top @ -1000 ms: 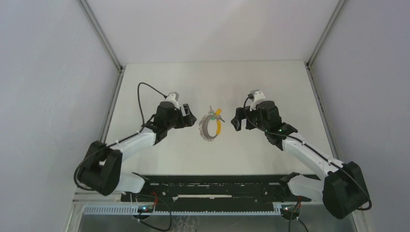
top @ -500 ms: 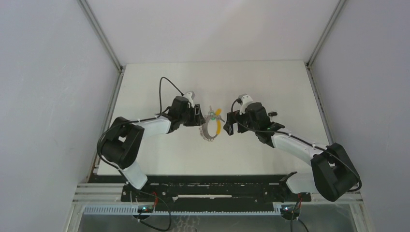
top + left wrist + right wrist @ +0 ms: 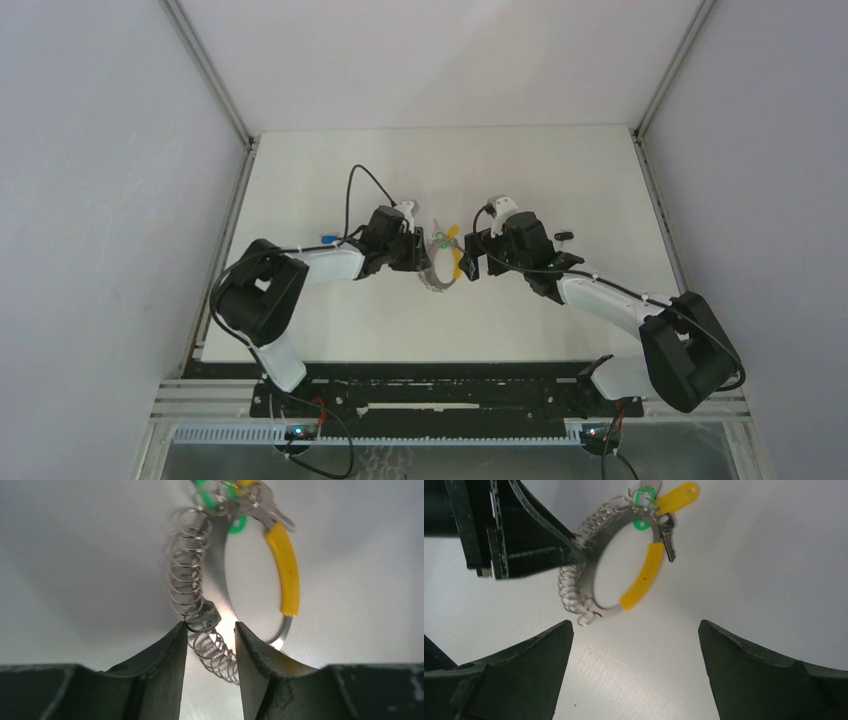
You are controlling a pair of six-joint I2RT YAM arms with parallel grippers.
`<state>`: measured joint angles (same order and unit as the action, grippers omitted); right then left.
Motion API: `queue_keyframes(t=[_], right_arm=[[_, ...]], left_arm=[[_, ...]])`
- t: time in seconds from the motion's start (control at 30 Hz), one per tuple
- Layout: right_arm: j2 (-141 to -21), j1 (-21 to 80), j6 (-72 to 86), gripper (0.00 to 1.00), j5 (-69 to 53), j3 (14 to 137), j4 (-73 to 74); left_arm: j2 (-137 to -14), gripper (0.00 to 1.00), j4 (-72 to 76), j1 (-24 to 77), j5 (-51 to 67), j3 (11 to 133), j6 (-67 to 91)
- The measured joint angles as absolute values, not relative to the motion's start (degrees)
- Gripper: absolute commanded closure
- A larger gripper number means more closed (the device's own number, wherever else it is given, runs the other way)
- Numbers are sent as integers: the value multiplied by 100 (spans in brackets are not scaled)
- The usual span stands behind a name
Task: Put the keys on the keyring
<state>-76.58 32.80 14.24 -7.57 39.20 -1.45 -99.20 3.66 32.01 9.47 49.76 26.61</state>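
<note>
- The arm bases sat at the near edge of the table [image 3: 540, 170]; both arms reached forward and inward, meeting near its middle.
- The left gripper [image 3: 210, 628] stood with its two fingers close together, astride the coiled side of the keyring [image 3: 216, 565]; the wire rings [image 3: 186, 575] threaded on the metal band lay between the tips, and one touched a finger; whether the claw truly pinched them could not be told.
- The right gripper [image 3: 635, 625] was spread wide with nothing between its fingers; it hovered just short of the keyring, on the side opposite the left one.
- The keyring lay on the table between the two claws; its yellow strip [image 3: 642, 580] faced the right gripper, its coil of rings the left.
- At the far end of the loop a green tag [image 3: 640, 525], a yellow tag [image 3: 679, 494] and a small silver key [image 3: 668, 544] were bunched together.
- Beside the right arm a tiny black key [image 3: 563, 236] lay on the table, apart from the keyring; it was too small to make out well.
</note>
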Motion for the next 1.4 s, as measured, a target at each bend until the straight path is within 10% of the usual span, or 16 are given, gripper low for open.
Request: queue_keyframes(t=[0.47,1.4], right_arm=[[-7544,3304,1382,9,-506,3920,14],[-10718,4547,932,21,751,6836,2147]], left_arm=[[-9155,49,1428,4110,1420,4440,3245],[-8215,40,2169,2161,1420,3030,3651]])
